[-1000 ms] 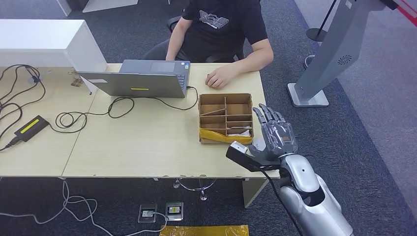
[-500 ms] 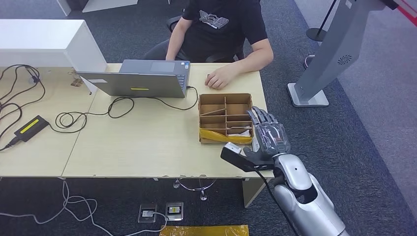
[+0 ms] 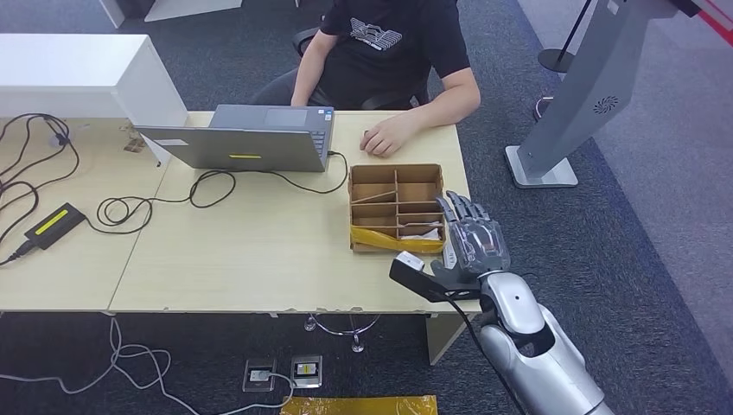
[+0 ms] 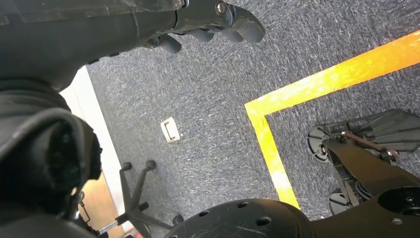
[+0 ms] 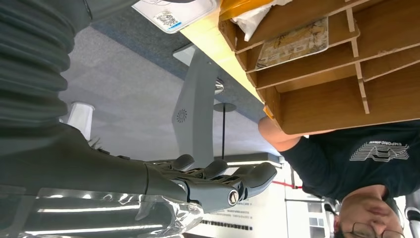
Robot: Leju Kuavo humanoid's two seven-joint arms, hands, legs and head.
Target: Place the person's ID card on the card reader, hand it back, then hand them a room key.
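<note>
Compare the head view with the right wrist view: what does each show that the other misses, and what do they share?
Head view alone: the laptop, black cables, and a small black device on the desk. Right wrist view alone: a patterned card lying in one compartment. Both: the right hand with fingers extended and holding nothing, the cardboard organizer, and the seated person.

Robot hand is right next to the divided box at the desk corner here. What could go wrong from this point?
The right robot hand hovers open beside the cardboard box, so reaching in could catch a thin divider or push the box. The box sits near the table's edge and might slide off. The card lies flat in a narrow compartment, hard to pinch.
</note>
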